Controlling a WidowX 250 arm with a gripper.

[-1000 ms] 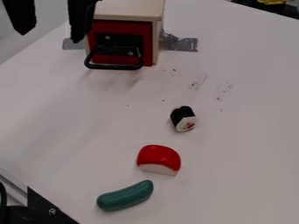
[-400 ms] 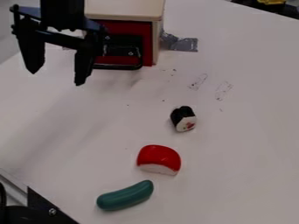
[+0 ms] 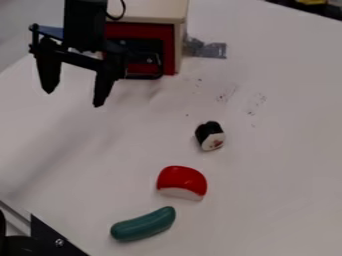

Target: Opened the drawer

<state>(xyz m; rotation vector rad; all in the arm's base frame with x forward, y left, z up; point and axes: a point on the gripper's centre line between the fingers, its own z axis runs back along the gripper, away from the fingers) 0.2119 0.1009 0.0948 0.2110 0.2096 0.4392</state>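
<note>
- Tabletop: white, dark scuff marks noted right of the box, in front of the tape.
- Box: cream, standing at the far side of the tabletop, upper left of the view.
- Gripper: black, pointing down at upper left, overlapping the box's left part in view. Fingers spread, nothing between them.
- Drawer: red front, set in the box's near face; appears closed.
- Handle: black, mounted on the drawer front, partly hidden behind the gripper.
- Tape: grey, on the tabletop at the box's right side.
- Green toy: lying nearest the camera.
- Red toy: white-edged, between the green toy and the sushi.
- Sushi: black and white, beyond the red toy.
</note>
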